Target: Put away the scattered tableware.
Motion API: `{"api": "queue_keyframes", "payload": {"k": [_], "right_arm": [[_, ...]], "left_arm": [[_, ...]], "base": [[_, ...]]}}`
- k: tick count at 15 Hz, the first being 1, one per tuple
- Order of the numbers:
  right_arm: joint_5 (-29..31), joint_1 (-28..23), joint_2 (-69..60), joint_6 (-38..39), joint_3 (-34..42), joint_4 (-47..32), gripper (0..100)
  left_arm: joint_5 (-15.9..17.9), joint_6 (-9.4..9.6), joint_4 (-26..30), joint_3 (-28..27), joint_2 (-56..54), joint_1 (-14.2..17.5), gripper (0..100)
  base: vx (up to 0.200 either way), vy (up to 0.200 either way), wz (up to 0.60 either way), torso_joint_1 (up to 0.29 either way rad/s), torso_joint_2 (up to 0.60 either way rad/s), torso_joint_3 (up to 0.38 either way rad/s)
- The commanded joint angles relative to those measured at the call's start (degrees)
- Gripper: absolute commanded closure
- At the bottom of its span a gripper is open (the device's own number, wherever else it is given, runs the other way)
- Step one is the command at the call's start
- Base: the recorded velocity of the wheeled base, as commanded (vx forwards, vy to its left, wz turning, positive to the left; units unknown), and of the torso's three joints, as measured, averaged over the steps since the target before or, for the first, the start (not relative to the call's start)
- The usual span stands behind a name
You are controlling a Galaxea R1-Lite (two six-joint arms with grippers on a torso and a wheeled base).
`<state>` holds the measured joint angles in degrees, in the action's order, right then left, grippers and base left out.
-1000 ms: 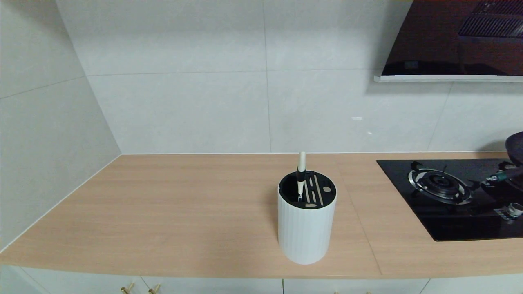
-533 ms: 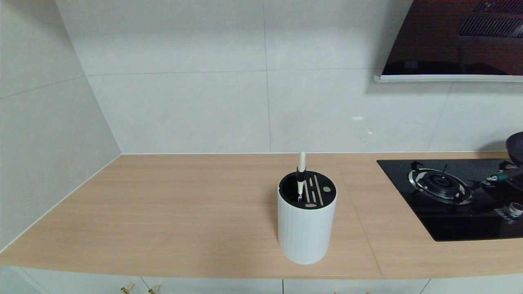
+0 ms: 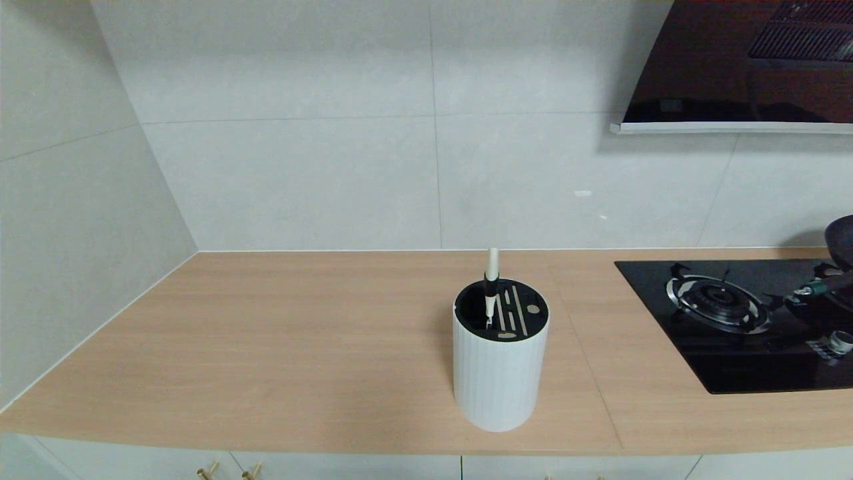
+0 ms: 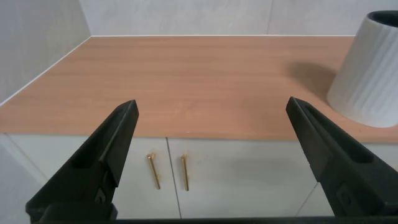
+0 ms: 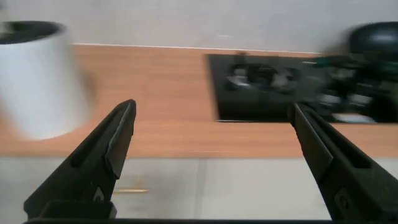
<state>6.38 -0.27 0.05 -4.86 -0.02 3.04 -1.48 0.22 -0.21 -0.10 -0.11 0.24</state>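
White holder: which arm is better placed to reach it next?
Right, marginally: in the head view the white holder stands slightly right of centre on the counter. The left gripper and right gripper are both open, empty, before the counter's front edge.

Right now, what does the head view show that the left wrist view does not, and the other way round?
Head view alone: the black-and-cream utensil standing upright in the slotted top of the white holder, the gas hob and the range hood.
Left wrist view alone: the left gripper, its fingers wide apart with nothing between them, in front of the counter's edge.
Both: the white holder's ribbed wall, the wooden countertop, the gold cabinet handles and the tiled wall.
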Motion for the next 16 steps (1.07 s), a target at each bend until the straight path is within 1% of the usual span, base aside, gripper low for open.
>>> {"api": "queue_keyframes", "payload": {"k": [1, 2, 3, 4, 6, 7, 9, 10, 13, 16], "right_arm": [[-6.2, 0.09, 0.13, 0.38, 0.02, 0.04, 0], [-7.52, 0.09, 0.04, -0.76, 0.02, -0.22, 0], [-12.44, 0.0, 0.13, -2.78, -0.06, -0.66, 0], [-14.64, -0.08, 0.13, -2.26, -0.15, -0.93, 0], [-4.18, -0.17, 0.3, 6.01, 0.02, -1.72, 0], [-2.95, -0.17, 0.13, 6.36, 0.02, -2.42, 0], [-3.91, 0.09, 0.13, 5.74, -0.06, -3.3, 0], [-9.19, 0.09, 0.3, 2.49, 0.02, -3.12, 0], [-9.1, 0.18, 0.13, 5.22, 0.02, -3.12, 0], [-9.1, 0.09, 0.13, 5.13, 0.02, -3.12, 0]], "left_arm": [[-0.02, -0.04, -0.06, 0.01, 0.11, 0.02, 0], [-0.02, -0.22, -0.06, 0.1, 0.11, 0.02, 0], [-0.02, -0.22, 0.03, 0.01, 0.11, 0.02, 0], [-0.02, -0.31, 0.03, 0.01, 0.11, 0.02, 0], [-0.02, -0.4, -0.06, 0.01, 0.11, 0.02, 0], [-0.02, -0.4, 0.03, 0.01, 0.11, 0.02, 0], [-0.02, -0.31, -0.06, 0.01, 0.11, 0.02, 0], [-0.02, -0.4, -0.06, 0.01, 0.11, 0.02, 0], [-0.02, -0.4, 0.03, 0.01, 0.11, 0.02, 0], [-0.02, -0.4, -0.06, 0.01, 0.11, 0.02, 0]], "base": [[0.0, 0.0, 0.0, 0.0, 0.0, 0.0], [0.0, 0.0, 0.0, 0.0, 0.0, 0.0], [0.0, 0.0, 0.0, 0.0, 0.0, 0.0], [0.0, 0.0, 0.0, 0.0, 0.0, 0.0], [0.0, 0.0, 0.0, 0.0, 0.0, 0.0], [0.0, 0.0, 0.0, 0.0, 0.0, 0.0], [0.0, 0.0, 0.0, 0.0, 0.0, 0.0], [0.0, 0.0, 0.0, 0.0, 0.0, 0.0], [0.0, 0.0, 0.0, 0.0, 0.0, 0.0], [0.0, 0.0, 0.0, 0.0, 0.0, 0.0]]}}
